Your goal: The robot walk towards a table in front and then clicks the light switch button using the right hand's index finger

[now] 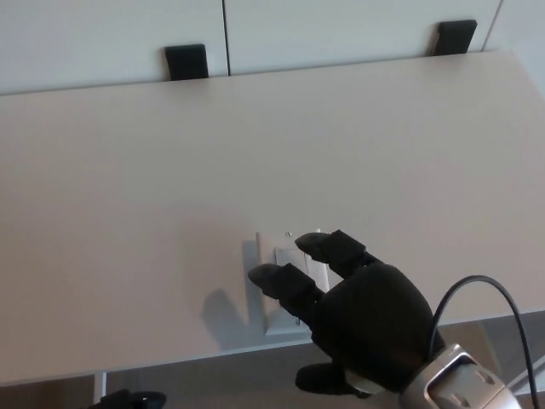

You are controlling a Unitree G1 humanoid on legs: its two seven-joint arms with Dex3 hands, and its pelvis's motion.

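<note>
One black robot hand (362, 319), the right, reaches in from the lower right of the frame and hangs over a white light switch (289, 285) lying flat near the front edge of a pale counter (170, 170), just right of centre along the bottom. Its two thick fingers (277, 281) are spread apart and stretched forward, the thumb jutting out below the palm past the counter's edge, and it holds nothing. The nearer finger lies across the left part of the switch plate while the farther one covers the upper end of the rocker; whether either tip is actually touching cannot be made out, as the palm hides most of the plate. A dark cable (477, 294) loops up from the wrist at lower right. Two black brackets (186, 60) sit against the pale wall panels along the top of the frame, well apart from the action. Only a bit of the black left hand shows, at the bottom edge left of centre. The walk to the counter looks complete, and the press itself appears to be the step in hand: the next move likely calls for centring the index fingertip on the rocker and pushing straight down, firmly enough to click it without sliding the loose-looking plate across the smooth counter.
</note>
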